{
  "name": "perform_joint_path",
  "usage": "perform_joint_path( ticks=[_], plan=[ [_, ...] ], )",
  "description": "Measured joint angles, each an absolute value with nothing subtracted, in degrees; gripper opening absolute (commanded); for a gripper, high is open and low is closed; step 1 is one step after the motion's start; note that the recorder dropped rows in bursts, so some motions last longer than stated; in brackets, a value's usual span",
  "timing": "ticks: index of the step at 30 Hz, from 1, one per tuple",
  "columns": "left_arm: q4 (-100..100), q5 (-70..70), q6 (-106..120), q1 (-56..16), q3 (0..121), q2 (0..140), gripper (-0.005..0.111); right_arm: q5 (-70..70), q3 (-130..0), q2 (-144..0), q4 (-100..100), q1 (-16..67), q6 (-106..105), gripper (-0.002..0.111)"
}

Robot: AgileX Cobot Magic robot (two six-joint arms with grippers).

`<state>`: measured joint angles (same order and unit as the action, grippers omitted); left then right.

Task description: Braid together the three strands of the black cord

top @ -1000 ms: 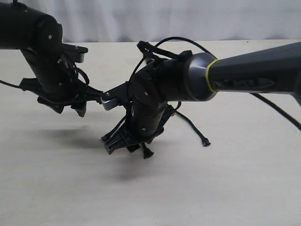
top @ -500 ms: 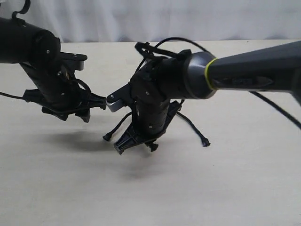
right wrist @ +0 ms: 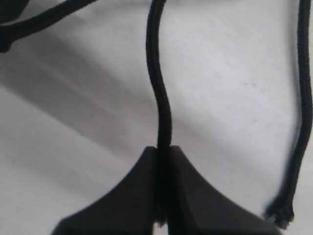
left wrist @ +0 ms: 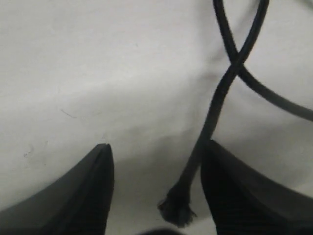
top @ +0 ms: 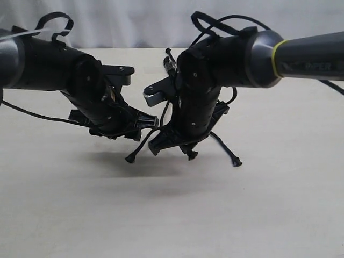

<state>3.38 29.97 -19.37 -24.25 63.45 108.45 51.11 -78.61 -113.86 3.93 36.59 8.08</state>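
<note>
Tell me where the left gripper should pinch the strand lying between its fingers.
Probably the straight stretch of the strand between its flared tip and where another strand crosses it. Come from the tip end: the open left gripper straddles it.

1. This looks like a robotics laboratory or test station, not a home or a shop.
2. Two black robot arms, the left arm [top: 48,67] and the right arm [top: 306,51], fill most of the exterior view, and glossy cables [top: 58,15] loop off them in the open.
3. The right arm carries a yellow ring [top: 276,54] and pale printed lettering, as technical equipment often has.
4. The table [top: 279,215] is a plain, pale beige surface; the wrist views show small marks on it.
5. Behind the table hangs a white curtain [top: 134,24] in folds, closing the background like a backdrop.
6. On the table lies the black cord [top: 224,149], a simple piece of rope.
</note>
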Motion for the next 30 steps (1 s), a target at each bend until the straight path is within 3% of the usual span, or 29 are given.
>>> perform_joint_path(
  ticks=[11, 20, 30],
  plan=[
    [3.4, 30.6, -19.4, -24.4, 63.4, 108.3, 0.051, 52.8, -78.6, -113.1, -5.5, 24.7, -5.0, 0.004],
    [3.4, 23.0, -19.4, -31.2, 63.4, 108.3, 0.051, 47.4, -78.6, -115.3, 0.0, 17.6, -6.6, 0.004],
    [2.9, 19.3, -19.4, -31.8, 63.4, 109.8, 0.051, 47.4, -77.9, -120.4, -3.3, 15.6, -8.5, 0.004]
  ],
)
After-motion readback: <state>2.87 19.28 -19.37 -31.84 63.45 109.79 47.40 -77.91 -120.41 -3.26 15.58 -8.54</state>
